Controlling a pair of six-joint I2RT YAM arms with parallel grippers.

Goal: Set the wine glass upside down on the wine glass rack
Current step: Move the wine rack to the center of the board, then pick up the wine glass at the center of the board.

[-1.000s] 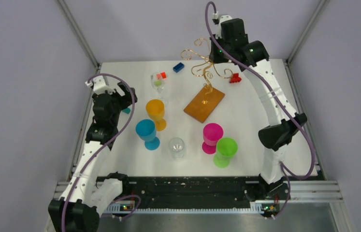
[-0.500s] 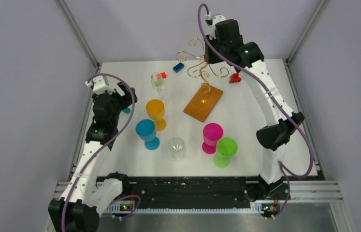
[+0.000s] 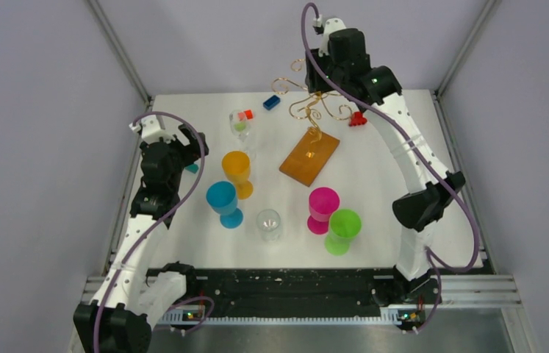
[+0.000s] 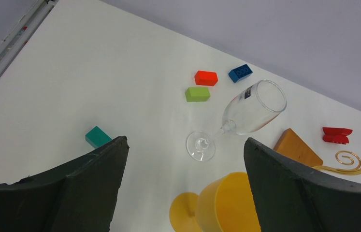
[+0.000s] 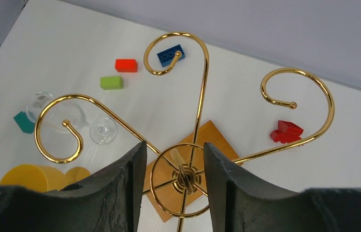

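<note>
In the right wrist view, fingers [image 5: 115, 193] of the right hand [image 5: 174, 147] cover much of the wooden base [image 5: 213, 137] of the wine glass rack [image 5: 186, 175] and part of the lower-left yellow goblet [image 5: 26, 176].

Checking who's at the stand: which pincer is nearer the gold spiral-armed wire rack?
Right. The right pincer is over the gold wire rack, fingers straddling its centre ring; the left pincer is far off by the left edge of the table.

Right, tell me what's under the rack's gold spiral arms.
Under the arms of the wine glass rack sits its wooden base on the white table; no glass hangs there. The right gripper leaves the base's near part in view.
</note>
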